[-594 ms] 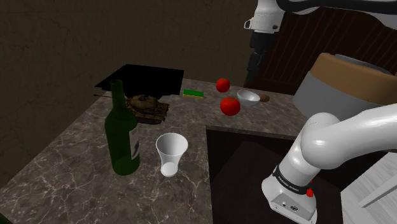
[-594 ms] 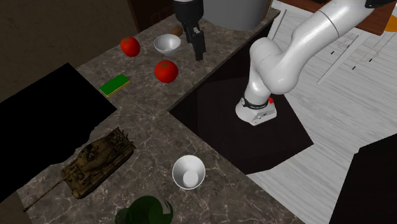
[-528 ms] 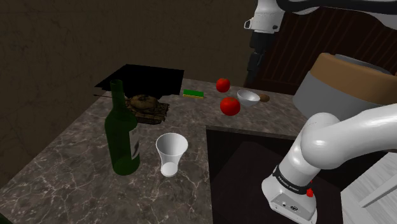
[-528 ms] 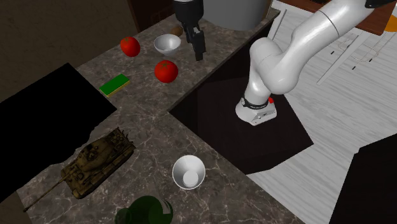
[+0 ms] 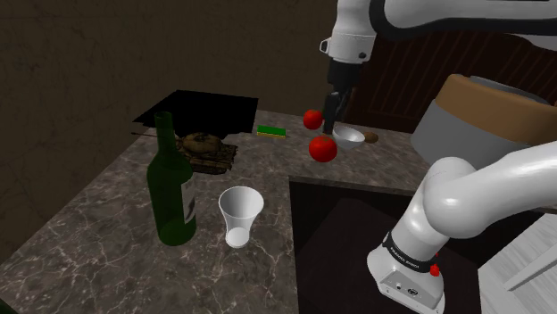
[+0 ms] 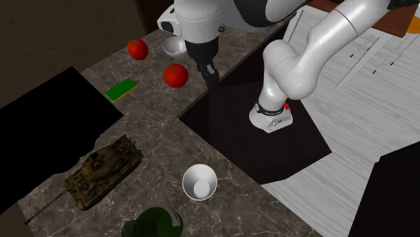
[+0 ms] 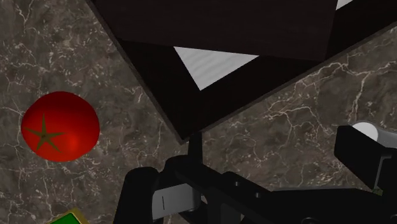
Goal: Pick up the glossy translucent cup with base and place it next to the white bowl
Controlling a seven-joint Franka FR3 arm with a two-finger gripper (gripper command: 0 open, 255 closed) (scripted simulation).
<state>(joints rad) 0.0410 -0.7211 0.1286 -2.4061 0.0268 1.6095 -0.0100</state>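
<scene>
cup (image 5: pixel 241 214) (just one), two tomatoes (image 5: pixel 323 149)

We see a dark marble counter (image 5: pixel 98 241); toward the shoulder view's lower left, a tall green bottle (image 5: pixel 171 192) stands upright on it; behind the bottle sits a camouflaged toy tank (image 5: pixel 207 152), just beside a black area (image 5: pixel 201 109); further along lies a flat green block (image 5: pixel 271 131) with a yellow edge; a far tomato (image 5: pixel 311 119) and a near tomato (image 5: pixel 323 149), both red, rest apart on the marble; a small brown object (image 5: pixel 371 137), perhaps a nut, lies to their right in the shoulder view; the wrist view gives us one red tomato with its stem star showing, though we cannot say which.
</scene>
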